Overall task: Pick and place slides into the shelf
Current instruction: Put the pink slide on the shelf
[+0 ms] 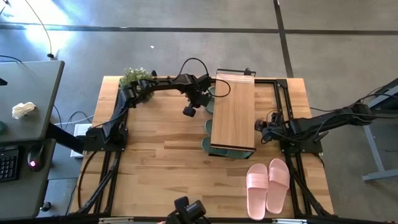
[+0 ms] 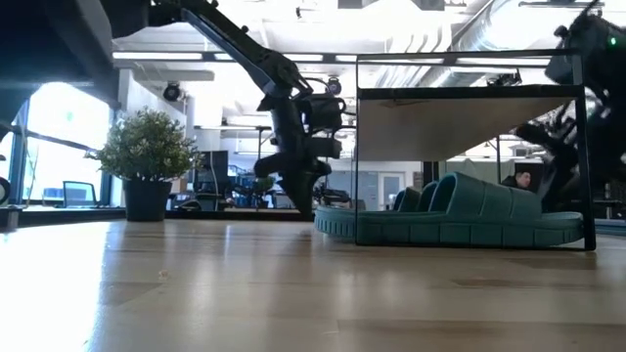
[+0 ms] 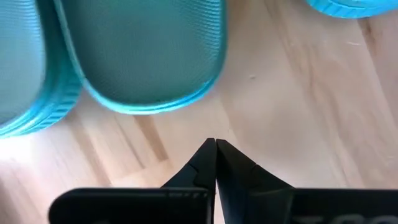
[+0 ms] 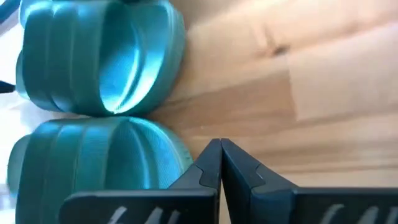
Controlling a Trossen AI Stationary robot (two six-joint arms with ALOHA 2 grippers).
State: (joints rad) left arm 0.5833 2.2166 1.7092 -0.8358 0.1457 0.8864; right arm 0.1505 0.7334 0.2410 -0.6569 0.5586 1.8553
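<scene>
The shelf [image 1: 233, 112] stands mid-table on its dark frame [image 2: 469, 98]. Green slides [image 2: 460, 210] lie on the table under it, their heels [image 1: 208, 127] sticking out on its left side. The pink pair [image 1: 268, 185] lies side by side on the table near the right front corner. My left gripper [image 1: 198, 102] [image 3: 216, 146] is shut, just off the shelf's left side, over bare wood beside a green heel [image 3: 149, 56]. My right gripper [image 1: 264, 127] [image 4: 221, 146] is shut at the shelf's right side, facing the straps of two green slides [image 4: 106, 62]. Neither touches a slide.
A potted plant [image 1: 137, 78] stands at the table's far left corner, next to the left arm. Bare tabletop [image 1: 155, 162] spreads left of and in front of the shelf. A side desk [image 1: 28, 106] with a keyboard and a mouse stands off the table's left edge.
</scene>
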